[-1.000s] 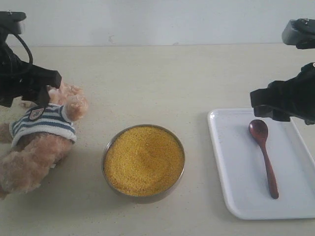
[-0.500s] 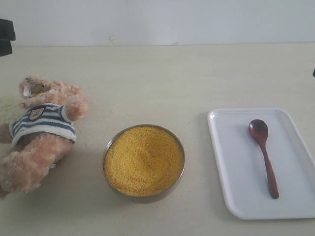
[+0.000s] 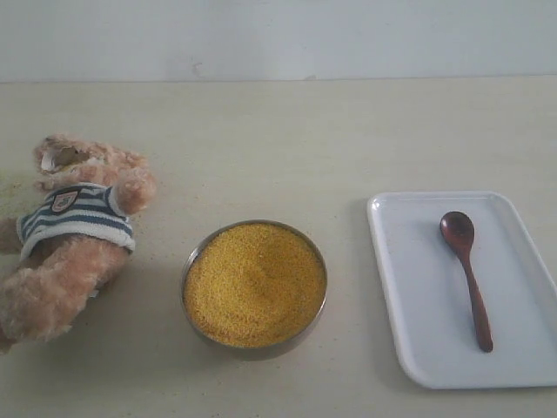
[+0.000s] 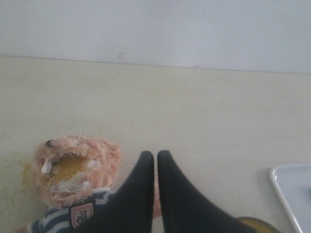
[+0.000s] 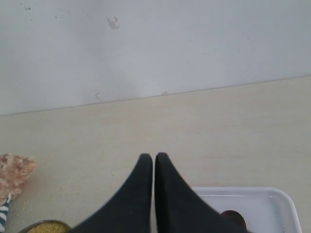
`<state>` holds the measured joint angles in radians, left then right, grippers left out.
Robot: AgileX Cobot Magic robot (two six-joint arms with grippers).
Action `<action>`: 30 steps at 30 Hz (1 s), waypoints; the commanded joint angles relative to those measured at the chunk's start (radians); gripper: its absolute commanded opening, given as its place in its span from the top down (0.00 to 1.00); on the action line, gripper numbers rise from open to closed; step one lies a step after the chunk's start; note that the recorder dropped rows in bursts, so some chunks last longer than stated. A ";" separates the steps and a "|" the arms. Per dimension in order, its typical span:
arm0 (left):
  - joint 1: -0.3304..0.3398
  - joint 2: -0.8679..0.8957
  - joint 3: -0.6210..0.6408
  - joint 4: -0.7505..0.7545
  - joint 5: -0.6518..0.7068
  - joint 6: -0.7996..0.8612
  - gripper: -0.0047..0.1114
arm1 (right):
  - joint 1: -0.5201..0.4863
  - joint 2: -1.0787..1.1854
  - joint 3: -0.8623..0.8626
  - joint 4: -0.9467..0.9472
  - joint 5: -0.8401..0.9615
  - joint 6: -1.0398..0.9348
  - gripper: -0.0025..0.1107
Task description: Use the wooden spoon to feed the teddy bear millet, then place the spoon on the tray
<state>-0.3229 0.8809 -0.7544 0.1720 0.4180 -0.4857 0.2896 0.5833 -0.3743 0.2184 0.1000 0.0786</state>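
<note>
Both left gripper [image 4: 155,155] and right gripper [image 5: 153,158] are pinched shut, empty; the wooden spoon [image 3: 467,277] lies inside the tray [image 3: 409,287], so we should withdraw without nudging it.

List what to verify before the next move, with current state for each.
1. Wooden spoon lying flat inside the tray: ok.
2. Teddy bear fed, with yellow grains at its mouth in the left wrist view: ok.
3. Millet contained in the upright bowl: ok.
4. Left gripper, jaws shut, holding nothing: ok.
5. Right gripper, jaws shut, holding nothing: ok.
6. Grains left in the spoon's bowl end: none.
</note>
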 commanded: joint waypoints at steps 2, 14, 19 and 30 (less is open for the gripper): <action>0.039 -0.098 0.004 0.028 -0.005 0.091 0.93 | -0.001 -0.003 0.005 0.000 -0.007 -0.002 0.97; 0.398 -0.487 0.457 0.033 -0.298 0.117 0.93 | -0.001 -0.003 0.005 0.000 -0.007 -0.002 0.97; 0.441 -0.660 0.653 0.038 -0.298 0.127 0.93 | -0.001 -0.003 0.005 0.000 -0.007 -0.002 0.97; 0.439 -0.881 0.754 0.039 -0.115 0.127 0.93 | -0.001 -0.003 0.005 0.000 -0.007 -0.002 0.97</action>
<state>0.1150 0.0282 -0.0040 0.2088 0.2394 -0.3621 0.2896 0.5833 -0.3726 0.2184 0.1000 0.0807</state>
